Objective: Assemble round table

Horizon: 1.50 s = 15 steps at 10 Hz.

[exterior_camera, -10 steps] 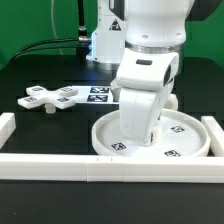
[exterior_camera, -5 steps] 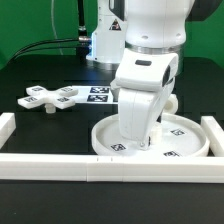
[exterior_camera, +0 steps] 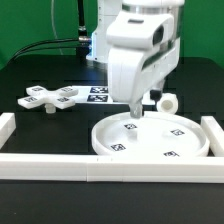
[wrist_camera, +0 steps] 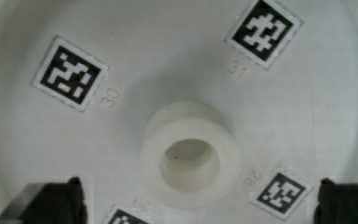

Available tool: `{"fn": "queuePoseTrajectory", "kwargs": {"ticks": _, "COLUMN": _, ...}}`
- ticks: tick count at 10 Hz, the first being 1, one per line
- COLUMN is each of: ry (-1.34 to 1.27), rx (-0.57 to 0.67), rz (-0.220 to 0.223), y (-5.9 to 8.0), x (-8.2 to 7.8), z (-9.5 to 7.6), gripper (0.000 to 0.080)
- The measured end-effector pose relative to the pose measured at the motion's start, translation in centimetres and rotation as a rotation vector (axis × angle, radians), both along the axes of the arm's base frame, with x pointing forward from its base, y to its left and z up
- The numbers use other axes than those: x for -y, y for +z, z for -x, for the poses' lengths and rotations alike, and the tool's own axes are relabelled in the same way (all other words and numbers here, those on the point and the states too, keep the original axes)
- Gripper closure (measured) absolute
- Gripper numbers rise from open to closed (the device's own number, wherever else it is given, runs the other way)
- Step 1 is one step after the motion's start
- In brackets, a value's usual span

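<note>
A black table (exterior_camera: pixel 40 70) in front of a green backdrop (exterior_camera: pixel 40 20), seen from outside and from my own wrist. Nearest the exterior camera, a long white border bar (exterior_camera: pixel 100 165) runs along the table's front edge. Just behind it lies the round disc (exterior_camera: pixel 100 140), the tabletop part, flat on the table with its raised rim up and several black-and-white square tags on its floor. My fingers (wrist_camera: pixel 51 197) hang above the middle of the disc, spread wide apart and holding nothing. In the wrist view their dark tips sit at the two edges, and between them is the disc's central hub (wrist_camera: pixel 190 155), a low round boss with a hole in it. Just beyond the disc, towards the exterior view's right, is the short post (exterior_camera: pixel 168 101); I cannot tell if it stands or lies. Farther back, on the exterior view's left, lies the cross-shaped piece (exterior_camera: pixel 52 98), with the marker board (exterior_camera: pixel 98 93) beside it. Black cables (exterior_camera: pixel 50 45) trail at the rear. The parts look like stiff, light, smooth plastic, so I judge them sturdy but slippery. The disc is too broad to span, so its rim wall is the place to pinch. I would take the post across its round body, squarely, since it may roll or slip.
</note>
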<state>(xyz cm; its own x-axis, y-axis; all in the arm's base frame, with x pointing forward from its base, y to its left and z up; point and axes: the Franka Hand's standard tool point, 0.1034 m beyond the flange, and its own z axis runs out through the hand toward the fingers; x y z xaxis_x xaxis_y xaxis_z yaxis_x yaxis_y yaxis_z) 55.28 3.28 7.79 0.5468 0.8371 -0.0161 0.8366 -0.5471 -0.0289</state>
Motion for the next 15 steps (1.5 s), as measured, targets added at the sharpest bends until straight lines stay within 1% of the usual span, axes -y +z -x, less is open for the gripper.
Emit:
{"fn": "queuePoseTrajectory", "kwargs": {"ticks": 1, "ry": -0.108, "rx": 0.016, "rz": 0.005, "y": 1.2, "x": -0.6, "z": 0.2, "gripper": 0.015}}
{"fn": "queuePoseTrajectory", "kwargs": {"ticks": 2, "ry": -0.189, "rx": 0.025, "rz": 0.005, "y": 1.0, "x": -1.5, "z": 1.1, "gripper": 0.015}}
{"fn": "queuePoseTrajectory", "kwargs": {"ticks": 3, "ry": -0.197, "rx": 0.017, "rz": 0.003, "y": 0.4, "x": -1.9, "z": 1.8, "gripper": 0.015}}
{"fn": "queuePoseTrajectory", "kwargs": {"ticks": 5, "ry": -0.201, "rx": 0.02, "rz": 0.003, "y": 0.5, "x": -1.7, "z": 1.6, "gripper": 0.015}}
{"fn": "queuePoseTrajectory", "kwargs": {"ticks": 7, "ry": -0.355, "rx": 0.019, "rz": 0.0, "y": 0.5, "x": -1.8, "z": 1.7, "gripper": 0.015}}
{"fn": "queuePoseTrajectory", "kwargs": {"ticks": 8, "ry": -0.473, "rx": 0.023, "rz": -0.013, "y": 0.3, "x": -1.8, "z": 2.0, "gripper": 0.015}}
{"fn": "queuePoseTrajectory", "kwargs": {"ticks": 9, "ry": -0.657, "rx": 0.011, "rz": -0.021, "y": 0.0, "x": -2.1, "z": 2.6, "gripper": 0.015}}
{"fn": "queuePoseTrajectory", "kwargs": {"ticks": 10, "ry": -0.797, "rx": 0.001, "rz": -0.027, "y": -0.5, "x": -2.6, "z": 3.3, "gripper": 0.015}}
{"fn": "queuePoseTrajectory", "kwargs": {"ticks": 11, "ry": -0.868, "rx": -0.007, "rz": -0.023, "y": -0.9, "x": -3.2, "z": 4.1, "gripper": 0.015}}
{"fn": "queuePoseTrajectory", "kwargs": {"ticks": 12, "ry": -0.992, "rx": -0.016, "rz": -0.025, "y": -1.5, "x": -3.9, "z": 4.7, "gripper": 0.015}}
{"fn": "queuePoseTrajectory", "kwargs": {"ticks": 13, "ry": -1.065, "rx": -0.026, "rz": -0.03, "y": -2.2, "x": -4.4, "z": 5.3, "gripper": 0.015}}
{"fn": "queuePoseTrajectory", "kwargs": {"ticks": 15, "ry": -1.133, "rx": -0.043, "rz": -0.032, "y": -2.2, "x": -4.5, "z": 5.3, "gripper": 0.015}}
